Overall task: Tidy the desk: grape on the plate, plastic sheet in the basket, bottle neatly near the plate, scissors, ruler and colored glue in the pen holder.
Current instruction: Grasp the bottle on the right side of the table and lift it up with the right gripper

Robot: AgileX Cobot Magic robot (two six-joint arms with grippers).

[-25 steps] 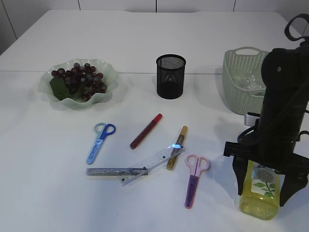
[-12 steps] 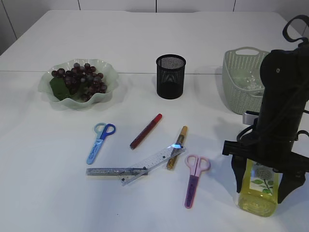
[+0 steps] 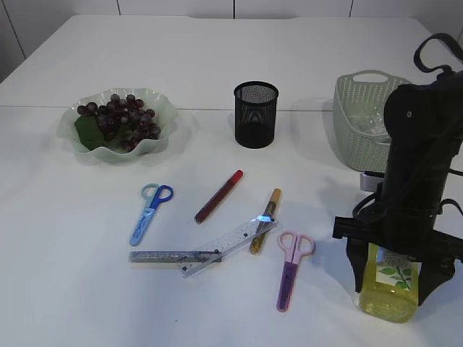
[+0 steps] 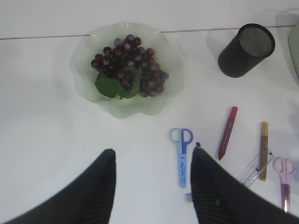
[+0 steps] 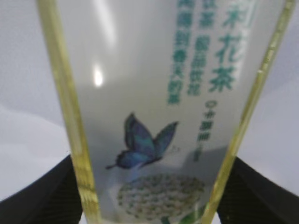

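- I am about to grip the bottle (image 3: 389, 288) with my right gripper (image 3: 393, 278) at the lower right of the exterior frame; my jaws are standing on both sides of it and closing on its body.
- The bottle is filling almost the whole right wrist frame (image 5: 154, 112), with its label, a blue butterfly and a flower, and my dark fingers (image 5: 42, 196) are showing at the bottom corners.
- My left gripper (image 4: 150, 186) is hanging open at the bottom of the left wrist frame, with nothing between its jaws, above the white table (image 4: 46, 140).
- The grape (image 3: 119, 118) is lying in the green plate (image 3: 165, 108) at the upper left of the exterior frame.
- The black pen holder (image 3: 255, 113) is standing at the upper middle and the basket (image 3: 353, 123) at the upper right, partly behind my arm.
- The blue scissors (image 3: 150, 212), the red glue pen (image 3: 218, 196), the gold glue pen (image 3: 265, 220), the two rulers (image 3: 206, 250) and the pink scissors (image 3: 291, 267) are lying on the table in the middle and lower middle.
- The rulers are crossing each other, and the clear one is touching the gold glue pen.
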